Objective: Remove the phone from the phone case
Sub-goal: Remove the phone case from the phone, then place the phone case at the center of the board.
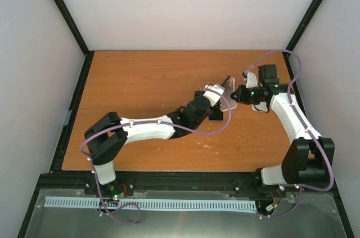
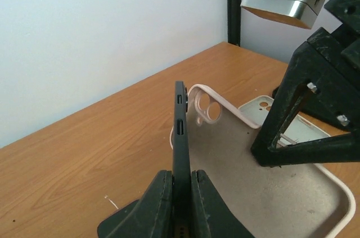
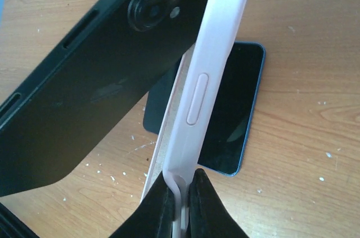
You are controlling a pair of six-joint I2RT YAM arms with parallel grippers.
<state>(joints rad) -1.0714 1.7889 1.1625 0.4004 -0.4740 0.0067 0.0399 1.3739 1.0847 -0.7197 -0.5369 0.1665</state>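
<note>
Arms (image 1: 143,128) meet mid-table, left end effector (image 2: 181,177) clamped on black phone (image 2: 180,131), right end effector (image 3: 180,184) pinching pink case (image 3: 208,63).

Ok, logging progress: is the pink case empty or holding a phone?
Empty: the pink case shows bare lining inside; the left gripper holds the black phone apart.

Nothing readable anywhere, tbh: just a faint logo shows on the matte black phone (image 3: 84,97), none on the pale pink silicone case (image 3: 197,97) or the orange-brown wooden table (image 1: 140,80).
</note>
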